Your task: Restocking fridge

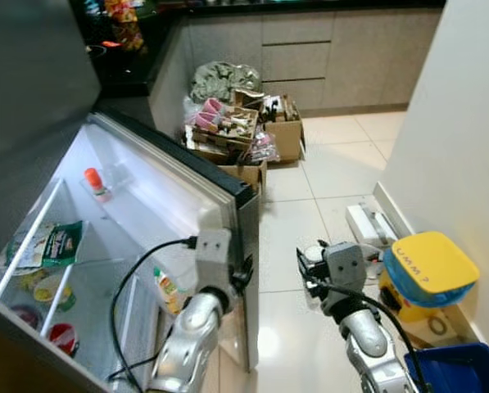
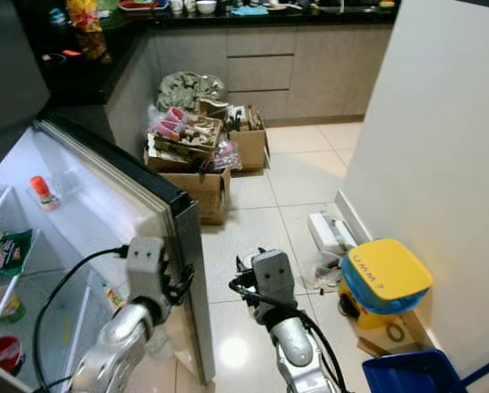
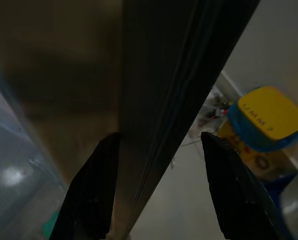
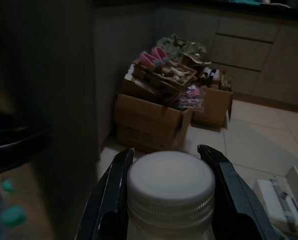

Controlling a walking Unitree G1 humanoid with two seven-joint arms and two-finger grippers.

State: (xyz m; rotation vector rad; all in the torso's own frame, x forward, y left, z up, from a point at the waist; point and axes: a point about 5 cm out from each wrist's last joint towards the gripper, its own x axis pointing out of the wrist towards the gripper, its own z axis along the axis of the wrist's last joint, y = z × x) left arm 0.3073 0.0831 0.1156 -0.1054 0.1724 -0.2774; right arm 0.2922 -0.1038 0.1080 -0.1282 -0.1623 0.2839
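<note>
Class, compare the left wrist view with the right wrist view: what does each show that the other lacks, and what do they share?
Left wrist view: the left gripper straddling the fridge door's edge, with the yellow-lidded container behind.

Right wrist view: the right gripper shut on a white-capped bottle, with cardboard boxes and cabinet drawers beyond.

Both: pale floor tiles and the fridge door.

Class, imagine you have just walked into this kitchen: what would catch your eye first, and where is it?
The open fridge door swings out on the left, its lit shelves stocked, with the left gripper straddling its edge. The right gripper holds a white-capped bottle over the tiled floor. A bright yellow-lidded container stands by the right wall.
</note>
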